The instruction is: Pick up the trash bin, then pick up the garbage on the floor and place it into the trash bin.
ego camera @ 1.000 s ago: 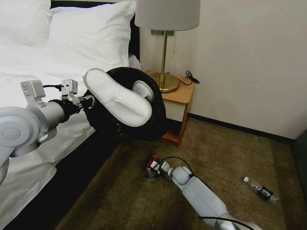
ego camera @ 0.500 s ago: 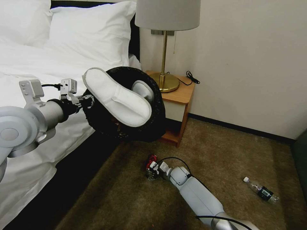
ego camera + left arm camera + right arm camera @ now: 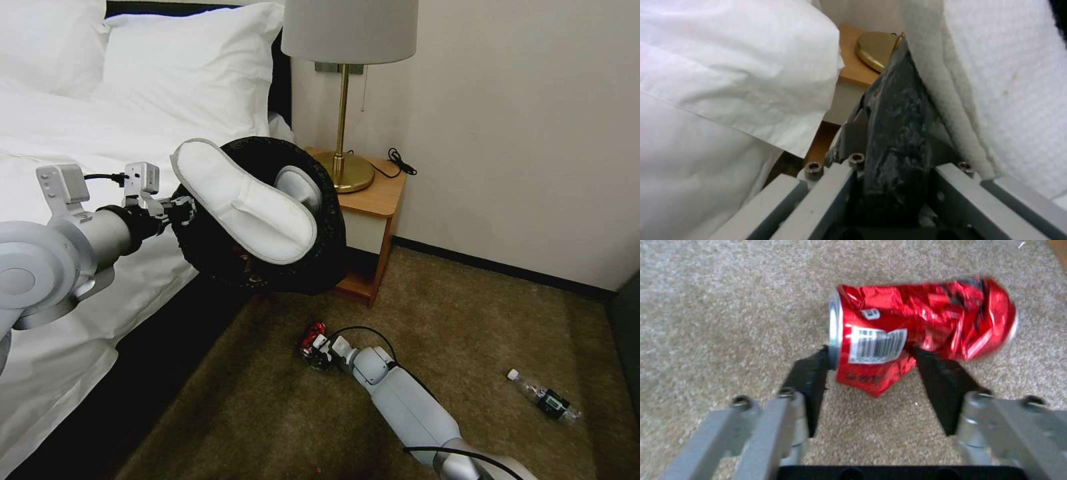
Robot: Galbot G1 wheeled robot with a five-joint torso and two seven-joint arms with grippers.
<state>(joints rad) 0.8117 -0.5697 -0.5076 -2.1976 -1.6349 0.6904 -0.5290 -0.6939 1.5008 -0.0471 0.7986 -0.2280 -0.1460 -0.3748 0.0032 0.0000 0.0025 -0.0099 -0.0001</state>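
Observation:
The trash bin (image 3: 320, 247), lined with a black bag, hangs tilted in the air beside the bed. My left gripper (image 3: 183, 212) is shut on its rim, and the left wrist view shows the black bag (image 3: 898, 133) pinched between the fingers. One white slipper (image 3: 243, 203) lies across the bin's mouth, and a second slipper (image 3: 298, 188) sits deeper inside. On the carpet lies a crushed red can (image 3: 311, 336). My right gripper (image 3: 315, 352) is down at it. In the right wrist view both black pads touch the barcode end of the can (image 3: 916, 326).
A clear bottle (image 3: 545, 399) lies on the carpet to the right. The wooden nightstand (image 3: 377, 193) with a brass lamp (image 3: 347, 100) stands right behind the bin. The white bed (image 3: 80, 133) runs along the left. Open carpet lies around the right arm.
My right gripper has slid a little forward and left along the carpet onto the red can. The left arm and bin have risen very slightly.

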